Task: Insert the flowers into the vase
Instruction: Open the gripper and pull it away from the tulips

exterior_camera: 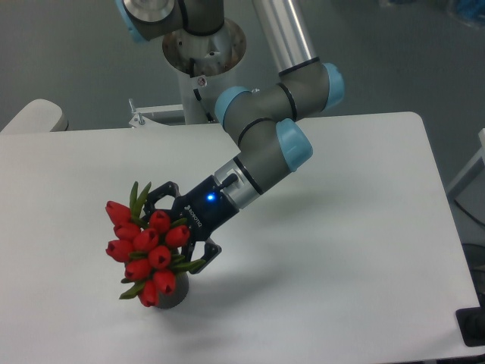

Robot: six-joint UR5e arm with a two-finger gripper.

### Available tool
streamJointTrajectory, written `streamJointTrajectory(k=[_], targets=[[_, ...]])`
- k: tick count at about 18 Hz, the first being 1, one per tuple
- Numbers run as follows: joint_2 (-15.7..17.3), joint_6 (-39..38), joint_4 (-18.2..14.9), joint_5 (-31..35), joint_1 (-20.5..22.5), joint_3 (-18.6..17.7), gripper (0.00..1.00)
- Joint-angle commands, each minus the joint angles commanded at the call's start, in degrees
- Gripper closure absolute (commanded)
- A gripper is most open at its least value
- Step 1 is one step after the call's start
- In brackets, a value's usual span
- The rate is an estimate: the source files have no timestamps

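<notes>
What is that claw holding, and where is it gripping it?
The claw holds the flowers, gripping behind the red buds, apparently around the stems.

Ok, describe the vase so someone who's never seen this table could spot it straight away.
Start at the white table and follow the robot arm down to its hand near the front left. Right under the bunch of red flowers there stands the vase, mostly hidden by them. It is a small dark grey cylinder, the only dark, upright thing standing on the tabletop.
</notes>
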Motion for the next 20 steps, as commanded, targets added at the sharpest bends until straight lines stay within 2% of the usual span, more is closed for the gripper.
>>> streamJointTrajectory(k=[11, 15, 20], targets=[[0.5, 1.1, 0.2, 0.2, 0.9, -1.6, 0.00], [1.8, 3.2, 0.1, 0.3, 2.9, -2.5, 0.00], [4.2, 6.1, 0.1, 6.8, 6.8, -3.8, 0.00]])
